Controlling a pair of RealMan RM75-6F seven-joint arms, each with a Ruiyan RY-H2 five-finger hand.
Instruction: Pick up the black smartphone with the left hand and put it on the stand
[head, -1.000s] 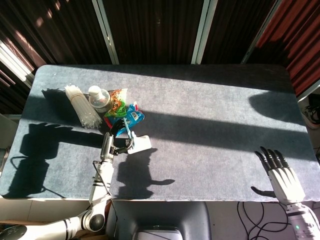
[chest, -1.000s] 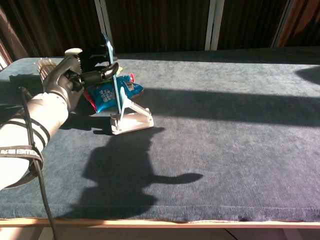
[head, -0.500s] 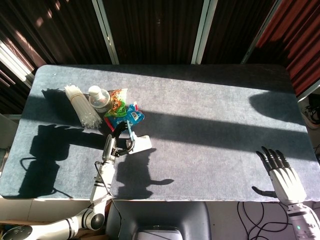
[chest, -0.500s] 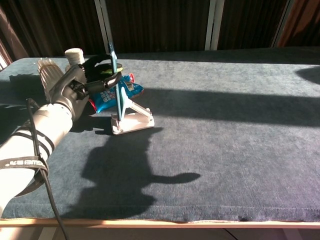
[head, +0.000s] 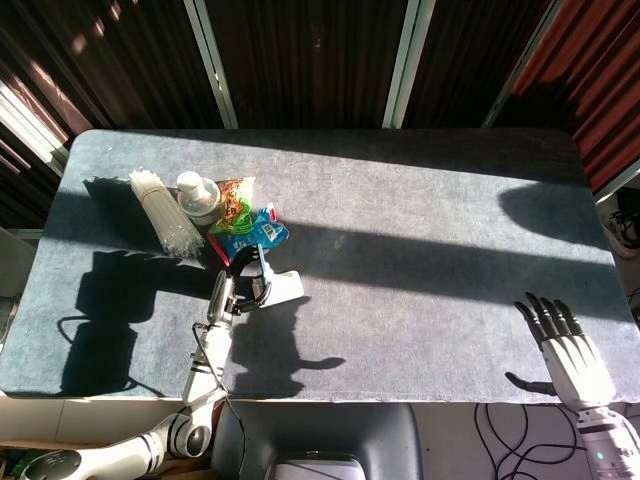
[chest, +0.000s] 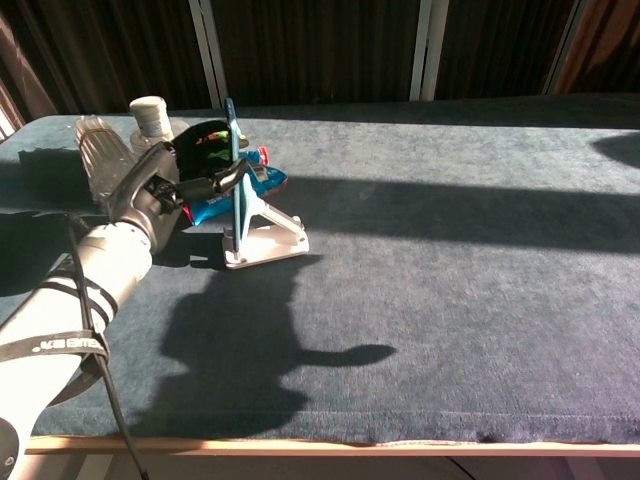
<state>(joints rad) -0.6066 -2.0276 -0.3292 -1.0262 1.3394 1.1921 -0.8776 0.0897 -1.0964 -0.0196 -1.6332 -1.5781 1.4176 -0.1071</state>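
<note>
The black smartphone (chest: 235, 165), in a blue-edged case, stands almost upright with its lower edge in the white stand (chest: 268, 240). My left hand (chest: 165, 188) grips it from the left, fingers curled around its far side edge and thumb against its face. In the head view the left hand (head: 228, 290) sits just left of the stand (head: 285, 288), and the phone (head: 262, 272) shows as a thin blue edge. My right hand (head: 567, 352) hovers at the table's front right edge, fingers spread and holding nothing.
Behind the stand lie a blue packet (head: 264, 232), a green and red snack bag (head: 237, 204), a white-capped clear bottle (head: 198, 194) and a bundle of white sticks (head: 160, 210). Strong sun throws my arm's shadow across the blue-grey table (head: 420, 250).
My left hand has come down with the phone, bringing its lower edge into the stand. The right hand has stayed put.
</note>
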